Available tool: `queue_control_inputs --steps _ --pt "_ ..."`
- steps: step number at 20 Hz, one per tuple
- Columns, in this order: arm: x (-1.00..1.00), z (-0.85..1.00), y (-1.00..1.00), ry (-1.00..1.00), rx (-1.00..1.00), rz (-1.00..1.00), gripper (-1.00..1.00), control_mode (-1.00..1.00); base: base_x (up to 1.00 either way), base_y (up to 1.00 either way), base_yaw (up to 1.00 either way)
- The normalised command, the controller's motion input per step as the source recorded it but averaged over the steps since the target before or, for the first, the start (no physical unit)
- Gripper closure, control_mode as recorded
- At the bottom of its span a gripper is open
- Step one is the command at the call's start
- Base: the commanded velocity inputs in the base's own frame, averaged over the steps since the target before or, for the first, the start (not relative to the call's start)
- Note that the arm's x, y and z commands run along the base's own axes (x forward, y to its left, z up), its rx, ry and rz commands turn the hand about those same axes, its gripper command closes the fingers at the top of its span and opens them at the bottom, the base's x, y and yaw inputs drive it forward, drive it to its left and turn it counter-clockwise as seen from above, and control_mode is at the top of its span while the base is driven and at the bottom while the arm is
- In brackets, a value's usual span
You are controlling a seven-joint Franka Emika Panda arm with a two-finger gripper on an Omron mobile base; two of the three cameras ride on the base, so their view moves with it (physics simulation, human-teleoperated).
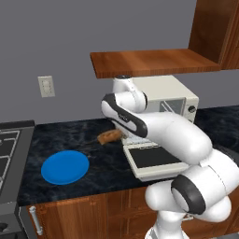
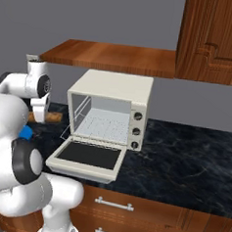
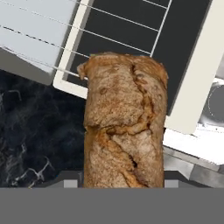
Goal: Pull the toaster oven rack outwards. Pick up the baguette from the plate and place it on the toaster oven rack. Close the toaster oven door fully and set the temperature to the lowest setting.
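One baguette (image 3: 124,122) was seen upright in the middle of the hand view, running down to the bottom edge where the end effector sat; the fingertips themselves were hidden, but the jaws were taken to be closed partway on the bread, which was carried clear of the table (image 1: 102,165). In the left base view one blue plate (image 1: 65,166) lay bare at the lower left, and the baguette appeared at centre, beside the arm. One toaster oven door (image 2: 88,157) was seen dropped flat open in the right base view, with one toaster oven rack (image 2: 100,124) drawn partly out of the one toaster oven (image 2: 117,88). Three knobs (image 2: 135,131) were counted there; one was visible in the left base view.
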Motion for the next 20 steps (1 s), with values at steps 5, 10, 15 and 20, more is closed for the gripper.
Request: queue_control_inputs --steps 5,10,15,20 --pt "0.24 0.00 -0.95 0.01 0.01 -0.03 1.00 -1.00 0.00 0.00 0.00" --pt "0.34 0.00 -0.84 0.01 0.01 0.00 1.00 -1.00 0.00 0.00 0.00" --pt "0.31 0.00 -0.73 0.01 0.00 0.00 1.00 -1.00 0.00 0.00 0.00" --pt "0.14 -0.04 -0.44 -0.01 0.00 0.00 1.00 -1.00 0.00 0.00 0.00"
